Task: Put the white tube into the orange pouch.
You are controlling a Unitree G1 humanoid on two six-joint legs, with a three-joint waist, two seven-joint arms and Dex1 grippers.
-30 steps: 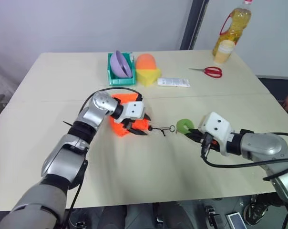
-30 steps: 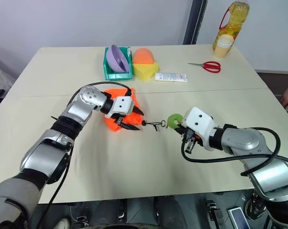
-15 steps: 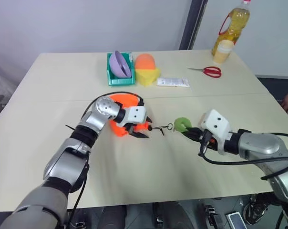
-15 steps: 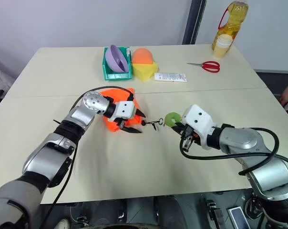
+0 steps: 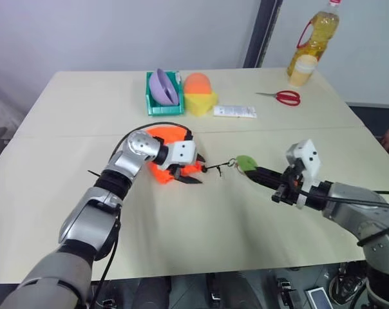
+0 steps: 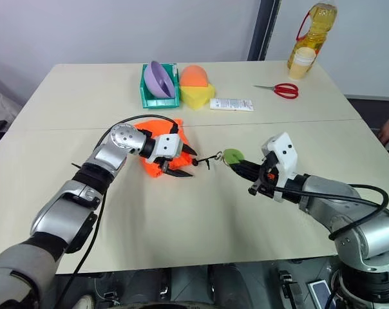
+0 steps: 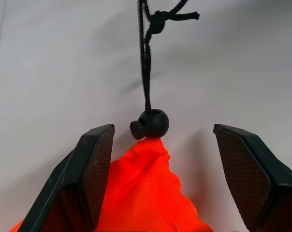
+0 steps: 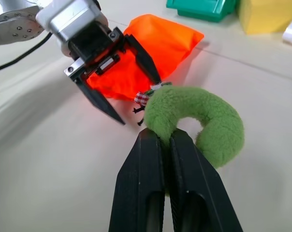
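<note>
Right gripper [image 6: 245, 168] now rolled sideways

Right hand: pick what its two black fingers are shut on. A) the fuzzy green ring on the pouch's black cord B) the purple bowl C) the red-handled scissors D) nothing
A: the right hand pinches the fuzzy green ring, its fingers closed tight on the ring's edge.

Orange pouch [image 7: 146, 193] smooth cloth w/ slight sheen; green ring [image 8: 204, 123] fuzzy plush.
</note>
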